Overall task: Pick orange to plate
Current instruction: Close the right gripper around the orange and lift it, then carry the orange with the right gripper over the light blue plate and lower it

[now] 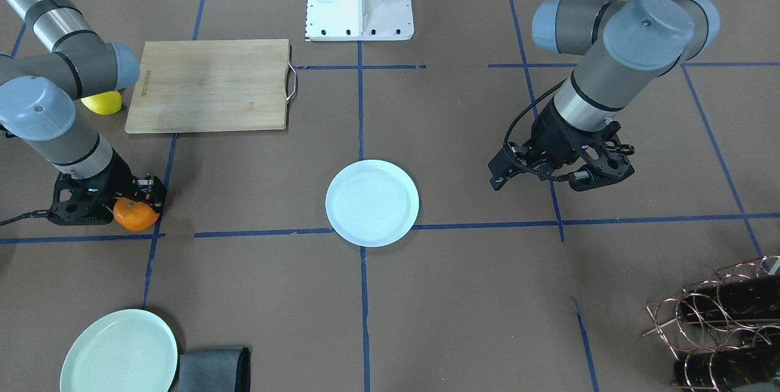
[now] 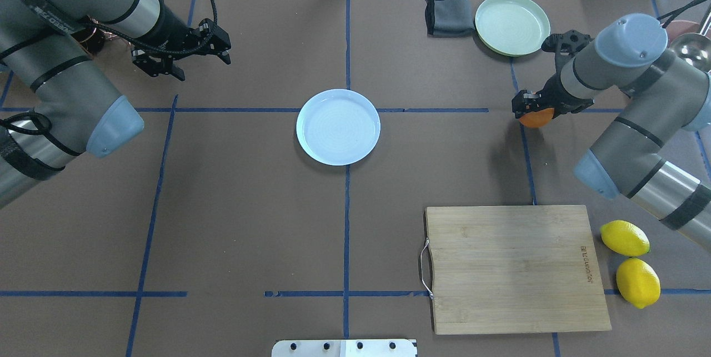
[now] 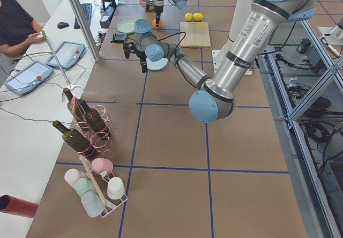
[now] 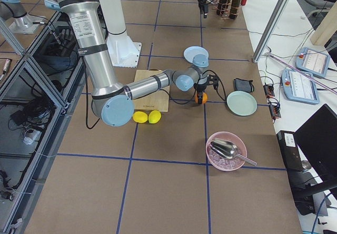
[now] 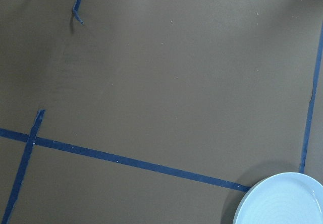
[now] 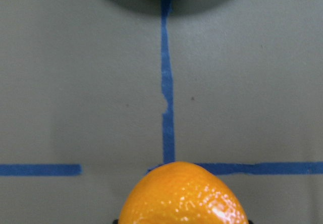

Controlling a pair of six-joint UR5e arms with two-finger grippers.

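The small bright orange (image 1: 135, 214) sits between the fingers of my right gripper (image 1: 131, 200), which is shut on it at a blue tape crossing. From overhead the orange (image 2: 536, 118) shows just under the gripper (image 2: 532, 106), far right of the plate. The right wrist view has the orange (image 6: 182, 196) filling its lower middle. The pale bluish-white plate (image 1: 372, 203) lies bare at the table's middle (image 2: 338, 126). My left gripper (image 2: 221, 49) hovers open and holds nothing, to the far left of the plate; the plate's rim (image 5: 282, 201) shows in its wrist view.
A mint-green plate (image 2: 512, 24) and a folded grey cloth (image 2: 447, 13) lie beyond the orange. A wooden cutting board (image 2: 514, 268) and two lemons (image 2: 625, 237) sit on the robot's right. A wire bottle rack (image 1: 725, 319) stands on its left, a pink bowl (image 4: 226, 150) at the right end.
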